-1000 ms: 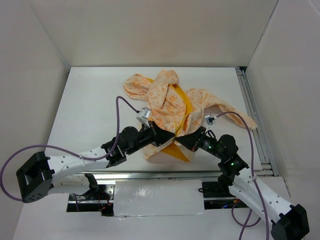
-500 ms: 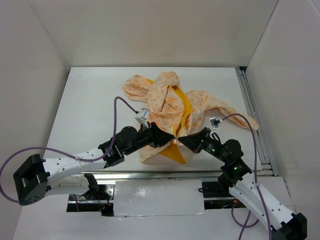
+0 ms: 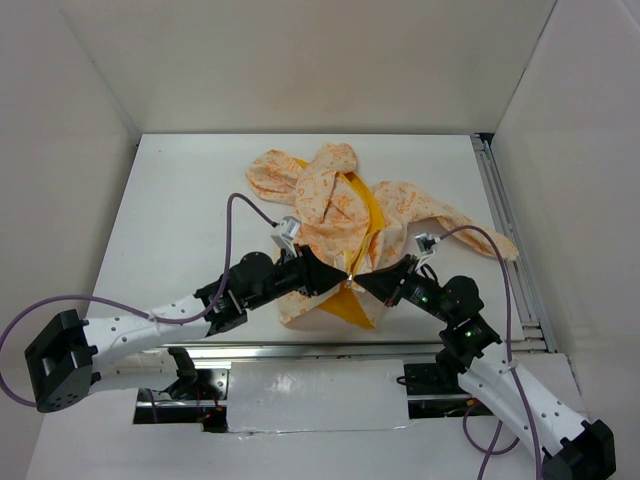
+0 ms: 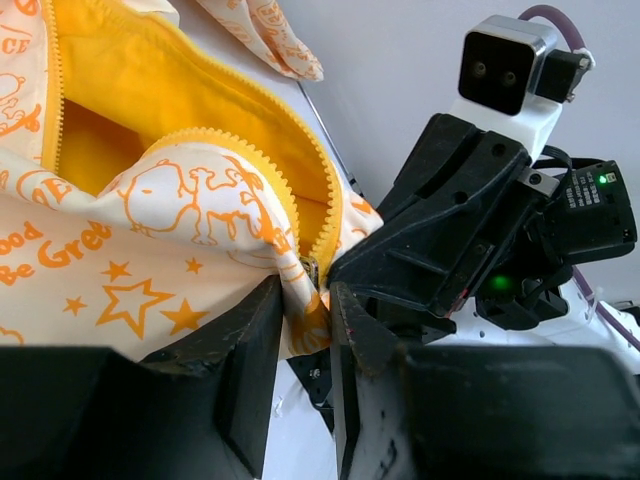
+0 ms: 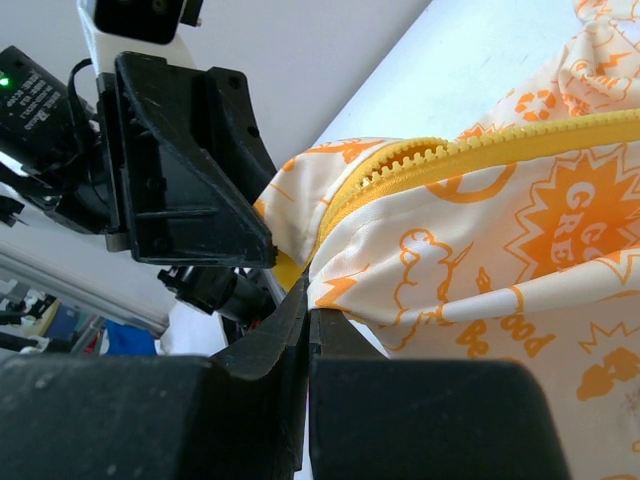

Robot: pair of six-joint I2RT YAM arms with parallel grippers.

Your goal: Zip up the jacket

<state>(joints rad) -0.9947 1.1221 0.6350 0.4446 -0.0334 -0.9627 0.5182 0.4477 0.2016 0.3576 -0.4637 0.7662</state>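
Observation:
The jacket (image 3: 345, 215) lies crumpled in the middle of the white table, cream with orange print, its yellow lining and open zipper showing. My left gripper (image 3: 340, 279) and right gripper (image 3: 364, 281) meet tip to tip at its near hem. In the left wrist view my gripper (image 4: 305, 305) is part open around the jacket (image 4: 150, 240) at the hem, just below the zipper's lower end (image 4: 311, 270). In the right wrist view my gripper (image 5: 309, 303) is pinched shut on the hem of the jacket (image 5: 480, 240), beside the yellow zipper teeth (image 5: 420, 155).
A metal rail (image 3: 512, 250) runs along the table's right edge and another (image 3: 320, 350) along the front. White walls enclose the table on three sides. Purple cables (image 3: 250, 205) loop above both arms. One sleeve (image 3: 470, 225) stretches towards the right rail.
Both grippers have stayed close together at the hem, and the jacket's near edge has hardly changed between them. The rest of the jacket has barely shifted.

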